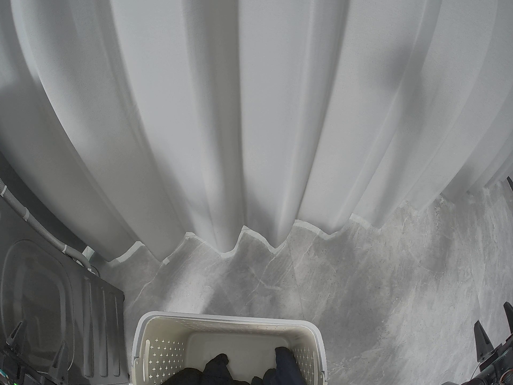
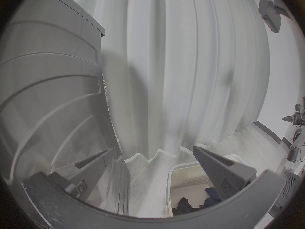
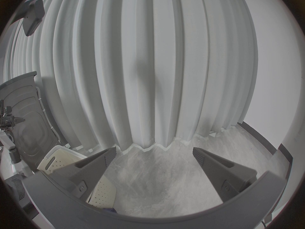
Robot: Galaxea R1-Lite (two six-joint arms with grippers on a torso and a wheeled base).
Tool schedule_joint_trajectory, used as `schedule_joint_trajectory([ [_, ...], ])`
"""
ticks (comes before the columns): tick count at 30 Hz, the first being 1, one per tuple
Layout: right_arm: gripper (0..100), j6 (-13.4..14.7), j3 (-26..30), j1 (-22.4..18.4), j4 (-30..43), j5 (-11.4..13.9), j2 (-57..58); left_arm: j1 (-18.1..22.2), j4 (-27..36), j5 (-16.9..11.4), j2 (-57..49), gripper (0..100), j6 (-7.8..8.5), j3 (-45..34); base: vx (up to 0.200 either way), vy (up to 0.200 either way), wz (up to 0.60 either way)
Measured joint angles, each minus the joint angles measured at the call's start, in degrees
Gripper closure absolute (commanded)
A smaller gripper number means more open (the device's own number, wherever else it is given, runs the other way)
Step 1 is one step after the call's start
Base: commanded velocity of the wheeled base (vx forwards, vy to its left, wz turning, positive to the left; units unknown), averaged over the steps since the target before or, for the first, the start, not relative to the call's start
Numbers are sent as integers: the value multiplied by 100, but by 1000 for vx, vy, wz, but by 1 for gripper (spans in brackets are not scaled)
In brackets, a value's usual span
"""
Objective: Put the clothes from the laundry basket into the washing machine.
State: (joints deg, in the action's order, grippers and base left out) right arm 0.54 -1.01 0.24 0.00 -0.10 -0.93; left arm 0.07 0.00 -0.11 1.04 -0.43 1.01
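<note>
A white perforated laundry basket [image 1: 224, 319] stands on the floor at the bottom middle of the head view, with dark clothes [image 1: 219, 370] lying in it. The grey washing machine [image 1: 43, 306] is just left of it, showing a ribbed panel. My left gripper [image 1: 38, 343] hangs open in front of that panel, holding nothing. My right gripper [image 1: 492, 322] is open and bare over the floor, well right of the basket. In the left wrist view the gripper [image 2: 152, 151] frames the machine [image 2: 47, 96], the basket [image 2: 184, 175] and the clothes [image 2: 190, 204]. From the right wrist, its gripper [image 3: 153, 151] spans floor beside the basket [image 3: 60, 163].
A white pleated curtain [image 1: 256, 108] hangs across the whole back, reaching the grey marbled floor [image 1: 374, 284]. A ribbed hose [image 1: 37, 225] runs along the machine's upper edge. Open floor lies between the basket and the curtain and off to the right.
</note>
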Motion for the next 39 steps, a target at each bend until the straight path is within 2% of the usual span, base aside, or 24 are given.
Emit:
schedule_joint_trajectory([
  [39,0,-11,0,0,0,34,0,0,-2,-7,0,0,-9,0,-200,0,0],
])
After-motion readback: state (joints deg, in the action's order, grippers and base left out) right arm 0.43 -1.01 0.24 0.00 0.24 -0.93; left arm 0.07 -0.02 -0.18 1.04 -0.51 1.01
